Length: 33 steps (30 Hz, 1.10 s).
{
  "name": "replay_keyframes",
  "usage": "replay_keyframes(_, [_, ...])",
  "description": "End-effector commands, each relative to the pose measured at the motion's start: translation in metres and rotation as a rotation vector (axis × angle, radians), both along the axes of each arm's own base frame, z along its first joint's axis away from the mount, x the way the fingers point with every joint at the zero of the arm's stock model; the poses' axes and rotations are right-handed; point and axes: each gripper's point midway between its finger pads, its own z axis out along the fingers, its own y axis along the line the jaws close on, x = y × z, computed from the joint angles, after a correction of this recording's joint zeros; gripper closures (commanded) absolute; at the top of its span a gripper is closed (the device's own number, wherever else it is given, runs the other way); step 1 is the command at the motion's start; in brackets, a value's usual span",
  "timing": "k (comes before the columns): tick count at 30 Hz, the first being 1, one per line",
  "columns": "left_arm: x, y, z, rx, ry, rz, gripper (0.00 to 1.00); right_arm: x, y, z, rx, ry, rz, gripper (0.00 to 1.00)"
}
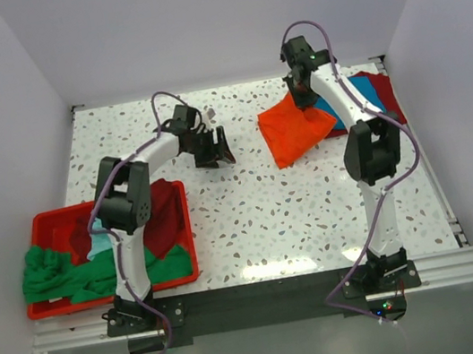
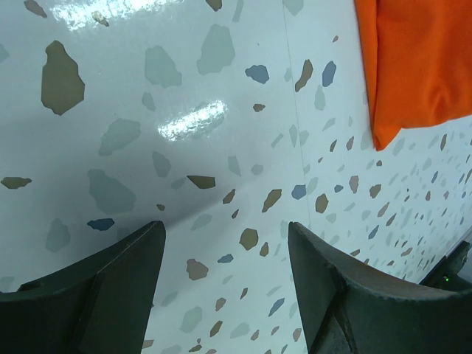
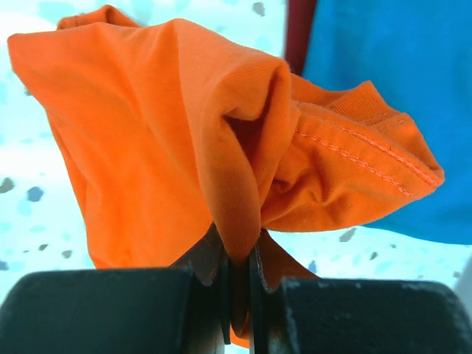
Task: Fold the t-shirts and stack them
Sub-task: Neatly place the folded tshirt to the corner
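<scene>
The bright orange t-shirt (image 1: pixel 294 130) lies folded at the back right, partly over a blue t-shirt (image 1: pixel 353 99) and a dark red t-shirt (image 1: pixel 387 97). My right gripper (image 1: pixel 302 95) is shut on a pinch of the orange shirt (image 3: pixel 177 140) at its far edge and lifts that fold. The blue shirt (image 3: pixel 383 81) shows behind it. My left gripper (image 1: pixel 214 154) is open and empty above bare table, left of the orange shirt (image 2: pixel 420 59). A green t-shirt (image 1: pixel 63 277), a dark red one (image 1: pixel 163 215) and a light teal one (image 1: pixel 101 246) lie in the red bin (image 1: pixel 43 226).
The red bin stands at the front left beside the left arm's base. The speckled table (image 1: pixel 262 218) has white walls at the back and sides. A metal rail runs along the near edge.
</scene>
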Motion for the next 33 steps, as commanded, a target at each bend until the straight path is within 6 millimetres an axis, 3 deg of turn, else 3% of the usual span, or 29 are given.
replay_keyframes(1, [-0.008,0.012,-0.003,0.045,0.008,0.012,0.27,0.008,-0.027,0.012,-0.158,-0.009,0.013,1.0])
replay_keyframes(13, [-0.022,0.022,-0.01,0.081,0.028,0.005,0.27,0.033,-0.058,0.067,-0.122,-0.164,-0.053,1.0])
replay_keyframes(25, [-0.03,0.025,-0.016,0.095,0.054,0.006,0.28,0.036,-0.057,0.115,0.006,-0.27,-0.023,1.0])
replay_keyframes(33, [-0.033,0.027,-0.016,0.098,0.058,0.01,0.28,0.032,-0.07,0.144,0.056,-0.333,-0.048,1.0])
